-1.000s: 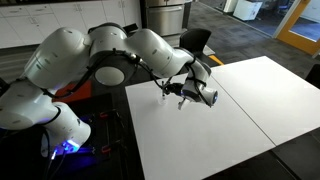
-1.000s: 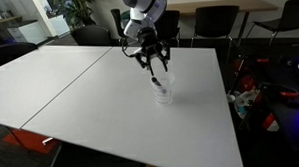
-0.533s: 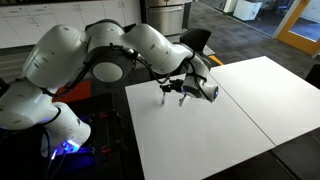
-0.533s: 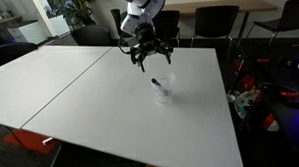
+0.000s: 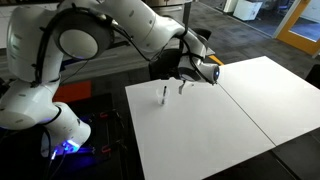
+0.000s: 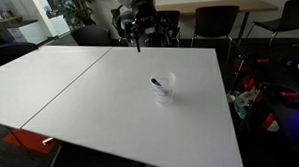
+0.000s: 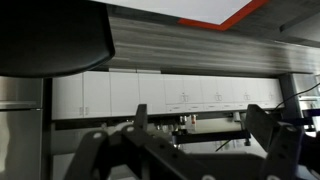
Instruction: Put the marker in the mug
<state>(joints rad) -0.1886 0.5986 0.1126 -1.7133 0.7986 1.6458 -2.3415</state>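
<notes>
In both exterior views the clear mug (image 5: 164,100) (image 6: 165,90) stands on the white table (image 5: 220,130) (image 6: 100,95). The black marker (image 5: 164,92) (image 6: 159,83) stands inside it, its top leaning over the rim. My gripper (image 5: 183,82) (image 6: 142,36) hangs well above and behind the mug, apart from it. The wrist view looks out level at the room's cabinets, and there the gripper (image 7: 200,135) is open, with nothing between its fingers (image 7: 262,125). Neither mug nor marker shows in that view.
A seam (image 5: 245,105) (image 6: 75,86) splits the table into two tops. Black chairs (image 6: 212,23) stand along the far edge, and another chair (image 5: 196,40) is behind the arm. Clutter (image 6: 252,95) lies on the floor beside the table. The robot base (image 5: 60,135) stands off the table's end.
The gripper opened and let go of the marker, which stays in the mug. The arm then lifted up and back from the mug, tilting the wrist camera toward the room.
</notes>
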